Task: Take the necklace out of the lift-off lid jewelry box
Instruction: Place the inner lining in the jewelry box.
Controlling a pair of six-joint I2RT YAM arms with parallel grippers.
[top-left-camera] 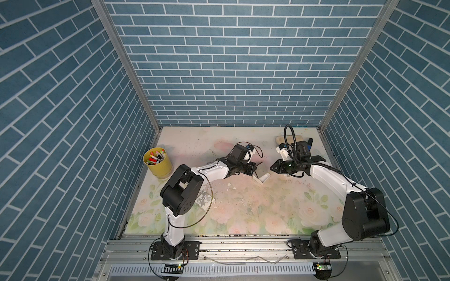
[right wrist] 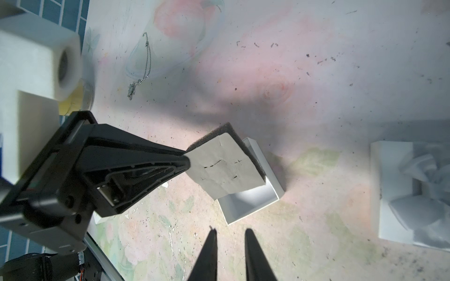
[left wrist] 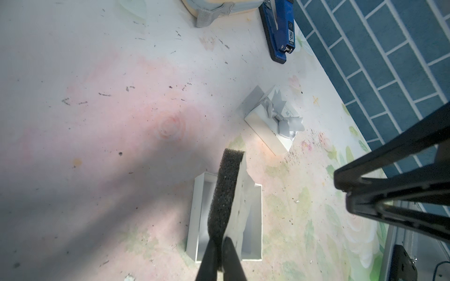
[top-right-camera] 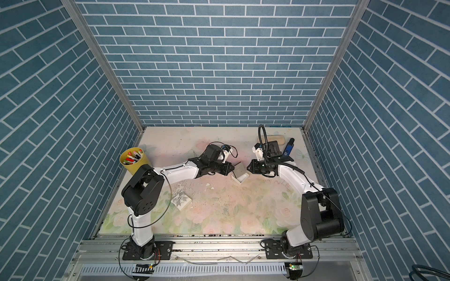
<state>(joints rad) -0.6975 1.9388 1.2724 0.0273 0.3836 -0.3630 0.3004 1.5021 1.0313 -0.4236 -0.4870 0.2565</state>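
Your left gripper (left wrist: 219, 240) has its fingers pinched tight on one edge of the foam insert (right wrist: 226, 170), a black sponge pad with a grey, slitted card face. It holds the pad tilted in the air just above the box base (top-left-camera: 262, 179), which sits open and white near the middle of the table (top-left-camera: 243, 214). Read the table in both top views as a clock, with twelve at the back wall and the box base at the centre: that gripper reaches in from about nine o'clock. Your right gripper (right wrist: 230, 231) hangs close by at about one o'clock, pointing toward the base, its fingers a little apart and gripping nothing. The necklace (right wrist: 148, 60) is out of the box. In the right wrist view you can see it as a thin silver chain with a small pendant, lying loose on the table at about ten o'clock from the base. It is apart from the base, between it and the yellow cup (top-left-camera: 158, 165) at nine o'clock by the left wall, and neither gripper touches it. The lid (left wrist: 272, 121), white with a grey bow, lies bow up near the base on its two o'clock side, toward the blue stapler (top-right-camera: 288, 147). The right arm hides it in both top views.
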